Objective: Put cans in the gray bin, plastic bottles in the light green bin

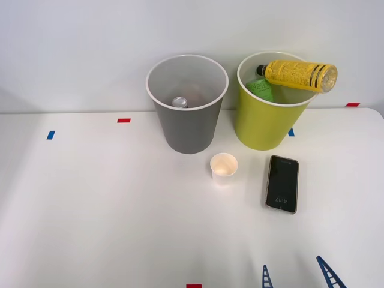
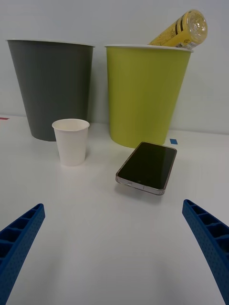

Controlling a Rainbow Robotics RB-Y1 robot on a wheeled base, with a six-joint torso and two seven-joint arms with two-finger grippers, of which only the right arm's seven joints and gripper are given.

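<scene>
The gray bin [image 1: 186, 114] [image 2: 51, 88] stands at the back of the white table with a can [image 1: 179, 102] lying in its bottom, only the round silver top showing. Right of it stands the light green bin [image 1: 267, 114] [image 2: 145, 93]. A plastic bottle [image 1: 298, 74] [image 2: 183, 29] with a yellow label rests tilted across that bin's rim, black cap inside, base sticking out over the right edge. A green item [image 1: 261, 89] lies inside under it. My right gripper [image 1: 297, 277] [image 2: 114, 252] hovers open and holds nothing near the table's front edge, well short of both bins.
A small white paper cup [image 1: 224, 167] [image 2: 71, 141] stands in front of the gray bin. A black smartphone [image 1: 282, 183] [image 2: 148, 166] lies flat in front of the green bin, between it and my gripper. Red and blue tape marks dot the table [image 1: 90, 204].
</scene>
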